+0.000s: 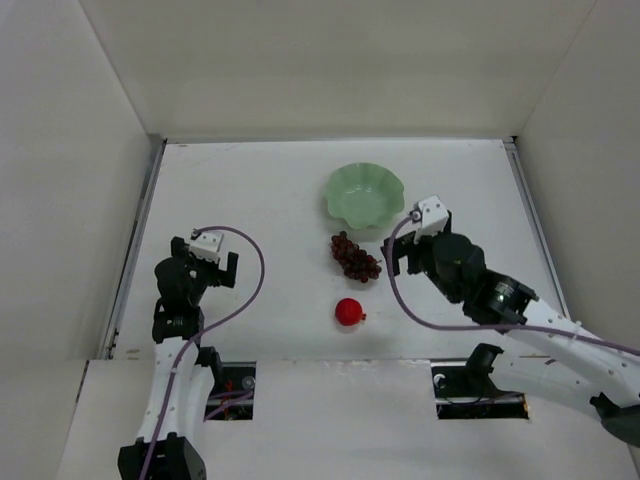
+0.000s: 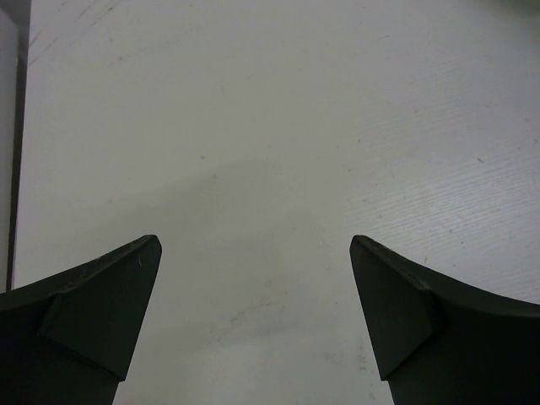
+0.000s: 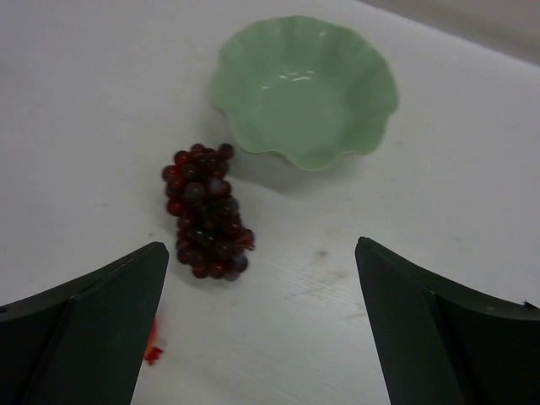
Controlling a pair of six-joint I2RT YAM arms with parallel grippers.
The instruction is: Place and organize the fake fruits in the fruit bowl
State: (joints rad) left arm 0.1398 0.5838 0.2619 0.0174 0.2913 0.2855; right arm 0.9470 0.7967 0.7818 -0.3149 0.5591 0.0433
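Grape bunch (image 1: pixel 356 258) lies on the table (image 1: pixel 250 200), just beside the near scalloped rim of the fruit bowl (image 1: pixel 365 195) and outside it. Red apple-like fruit (image 1: pixel 349 312) sits on the table nearer the arm bases, apart from the grapes and also outside the bowl. Right gripper (image 3: pixel 260 246) hangs just right of the grapes, jaws spread wide and touching neither fruit. Left gripper (image 2: pixel 255 240) stands well apart at the table's left, jaws likewise spread over bare surface.
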